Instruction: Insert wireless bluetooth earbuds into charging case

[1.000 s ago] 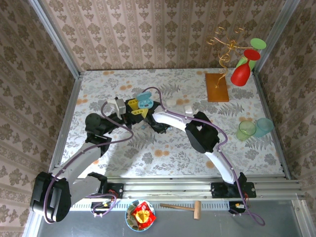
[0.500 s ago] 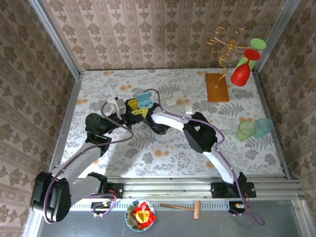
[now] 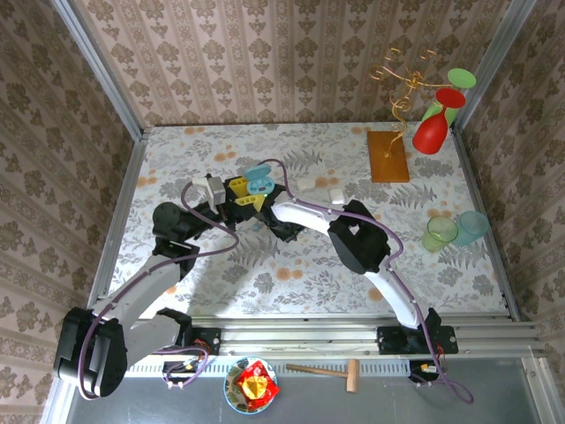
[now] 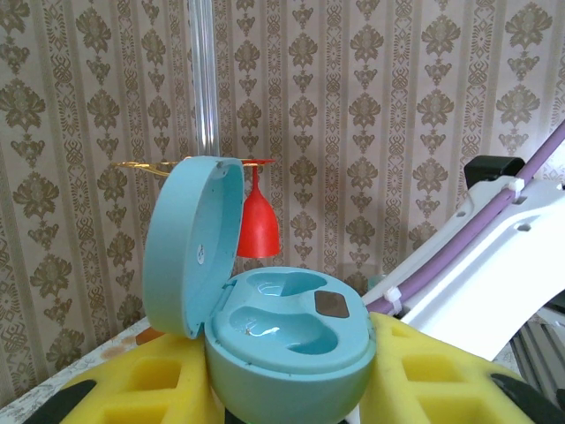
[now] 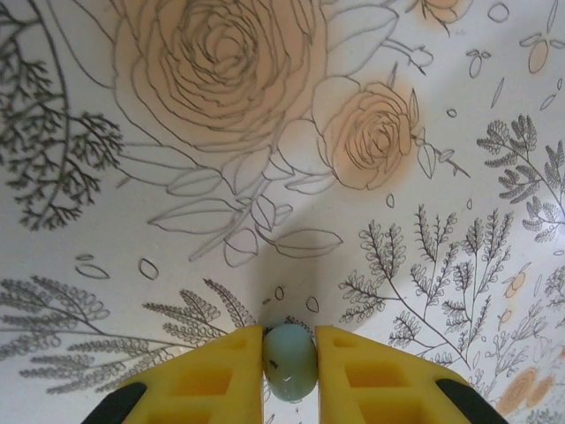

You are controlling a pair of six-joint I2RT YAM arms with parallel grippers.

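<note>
Clamping with the left gripper (image 4: 287, 375) a pebble-shaped pale blue plastic charging case (image 4: 284, 329), yellow foam pads (image 4: 146, 382) pressing on it from either side. Holding it upright with the hinged lid (image 4: 190, 243) swung up and back, probably so that the two moulded wells (image 4: 278, 318) are facing upward, open to anything arriving from the right. Reading those wells as empty from the left wrist view, a detail too small to tell from above.

Pinching with the right gripper (image 5: 290, 353), just right of the case and nearer the arm bases, a tiny pale blue plastic earbud (image 5: 290, 360), both pads touching it, low over the floral tablecloth (image 5: 221, 132). Gripping at the very fingertips, likely leaving the body free for dropping into a well. Getting the pinch from the right wrist view, and the closeness to the case from above.
</note>
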